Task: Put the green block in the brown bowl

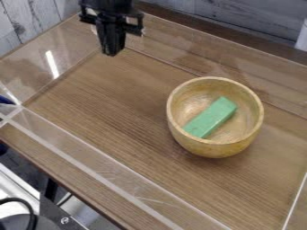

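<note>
The green block [210,118] lies flat inside the brown bowl [214,145], slanted across its bottom. The bowl stands on the wooden table, right of centre. My gripper [111,47] hangs far from it, at the upper left above the back of the table. Its black fingers are pressed together with nothing between them.
Clear acrylic walls [72,148] fence the wooden tabletop [108,108] on all sides. A clear bracket sits at the back corner near the gripper. The table's front edge drops off at the lower left.
</note>
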{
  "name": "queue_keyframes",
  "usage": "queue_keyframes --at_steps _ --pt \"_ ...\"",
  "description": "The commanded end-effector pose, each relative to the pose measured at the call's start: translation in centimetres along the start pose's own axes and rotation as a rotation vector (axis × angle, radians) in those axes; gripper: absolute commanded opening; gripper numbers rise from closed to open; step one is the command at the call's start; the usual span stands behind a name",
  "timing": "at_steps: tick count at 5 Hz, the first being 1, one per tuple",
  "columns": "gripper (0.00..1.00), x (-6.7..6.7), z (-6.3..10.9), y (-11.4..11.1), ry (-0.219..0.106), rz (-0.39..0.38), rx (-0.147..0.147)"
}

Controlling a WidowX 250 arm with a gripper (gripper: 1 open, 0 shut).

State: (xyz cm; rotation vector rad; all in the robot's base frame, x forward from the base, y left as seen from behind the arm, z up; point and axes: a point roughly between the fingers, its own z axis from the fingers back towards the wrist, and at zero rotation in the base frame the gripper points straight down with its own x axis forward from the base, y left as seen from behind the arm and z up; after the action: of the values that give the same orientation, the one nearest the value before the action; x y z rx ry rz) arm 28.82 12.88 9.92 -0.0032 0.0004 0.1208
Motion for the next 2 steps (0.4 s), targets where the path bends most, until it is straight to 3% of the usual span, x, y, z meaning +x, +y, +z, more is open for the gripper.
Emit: queue_keyframes --at_steps 1,2 --pt "0.0 0.6 -0.3 0.2 -0.034 -0.011 0.027" --pt "0.0 0.8 -2.2 0.3 -0.019 -0.016 0.038"
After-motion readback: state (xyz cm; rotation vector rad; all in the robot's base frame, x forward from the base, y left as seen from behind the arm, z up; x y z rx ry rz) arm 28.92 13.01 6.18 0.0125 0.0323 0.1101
